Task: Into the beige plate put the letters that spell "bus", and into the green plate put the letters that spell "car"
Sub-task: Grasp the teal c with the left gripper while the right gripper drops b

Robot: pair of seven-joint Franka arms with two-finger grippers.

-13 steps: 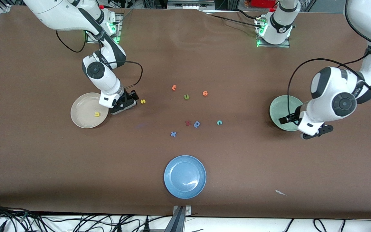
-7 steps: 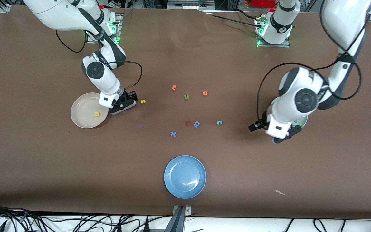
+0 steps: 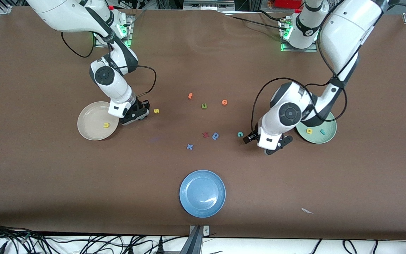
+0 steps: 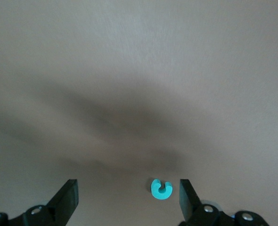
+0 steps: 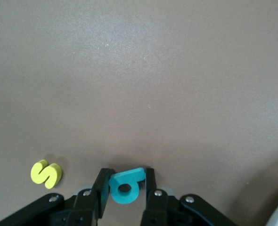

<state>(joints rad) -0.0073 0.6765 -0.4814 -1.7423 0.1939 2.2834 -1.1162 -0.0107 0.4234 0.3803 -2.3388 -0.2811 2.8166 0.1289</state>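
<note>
Right gripper [image 5: 125, 195]: low at the table, just beside the beige plate [image 3: 86, 121]; its jaws are pinched on the teal b [image 5: 125, 185], which lies flat between the pads.
Left gripper [image 4: 128, 197]: jaws spread wide, low over the table just beside the teal c [image 4: 161, 189], which lies flat near one fingertip, off-centre in the gap.
Beige plate: holds the yellow u [image 3: 106, 125]; the yellow s [image 3: 156, 111] lies on the table just beside the right gripper, away from the plate.
Green plate [image 3: 330, 135]: well apart from the beige plate, at the left arm's end; holds the yellow a [image 3: 309, 131] and the light-blue r [image 3: 323, 132].
Step in hand: lift the b straight up before swinging over the beige plate's rim, so the thin foam does not twist out. The left gripper would do well to centre over the c before closing.
Around: between the two plates lie an orange t [image 3: 190, 95], green u [image 3: 204, 106], orange o [image 3: 224, 102], red letter [image 3: 205, 134], darker blue letter [image 3: 215, 135] and blue x [image 3: 189, 146]; a blue plate [image 3: 202, 193] sits nearer the front camera.
In the way: nothing between the b and the beige plate. The darker blue letter is the c's nearest neighbour but stands apart from it.
</note>
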